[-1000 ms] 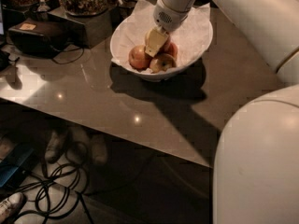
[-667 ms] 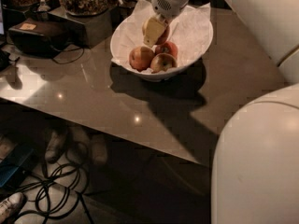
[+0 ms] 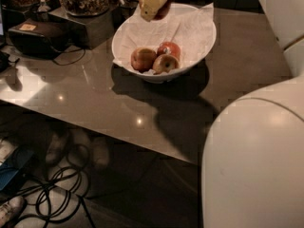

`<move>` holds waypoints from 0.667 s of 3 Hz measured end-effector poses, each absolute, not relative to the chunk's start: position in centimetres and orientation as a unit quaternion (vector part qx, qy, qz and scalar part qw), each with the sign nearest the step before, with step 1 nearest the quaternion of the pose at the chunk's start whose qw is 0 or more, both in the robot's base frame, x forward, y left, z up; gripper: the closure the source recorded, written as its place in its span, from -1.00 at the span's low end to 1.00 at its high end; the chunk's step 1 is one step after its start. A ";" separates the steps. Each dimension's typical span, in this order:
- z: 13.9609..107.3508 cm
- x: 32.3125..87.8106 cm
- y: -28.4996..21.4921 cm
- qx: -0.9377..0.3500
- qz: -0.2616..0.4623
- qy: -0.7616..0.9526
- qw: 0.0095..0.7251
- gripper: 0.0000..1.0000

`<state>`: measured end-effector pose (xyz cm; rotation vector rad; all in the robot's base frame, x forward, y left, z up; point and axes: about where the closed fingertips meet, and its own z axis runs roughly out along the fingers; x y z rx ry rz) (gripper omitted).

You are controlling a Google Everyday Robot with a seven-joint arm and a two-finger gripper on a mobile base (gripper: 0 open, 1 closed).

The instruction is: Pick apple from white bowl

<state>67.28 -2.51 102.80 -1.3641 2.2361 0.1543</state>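
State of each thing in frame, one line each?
white bowl: upright on the table, paper-lined.
apple: rests in the bowl, leftmost of three, untouched.
red apple: in the bowl, at the back.
yellowish apple: in the bowl, front.
claw: hovers above the bowl's far rim, clear of those three.

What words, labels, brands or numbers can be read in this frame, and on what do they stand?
No text here is readable.
A pale label on the dark box, top left: too blurred to read.
No markings show on the white bowl or on the gripper, which hangs at the top edge above the bowl's far rim.
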 end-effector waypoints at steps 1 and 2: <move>103.3 66.4 -1.2 -0.527 0.113 0.805 0.248 1.00; 103.0 66.0 0.5 -0.548 0.172 0.780 0.248 1.00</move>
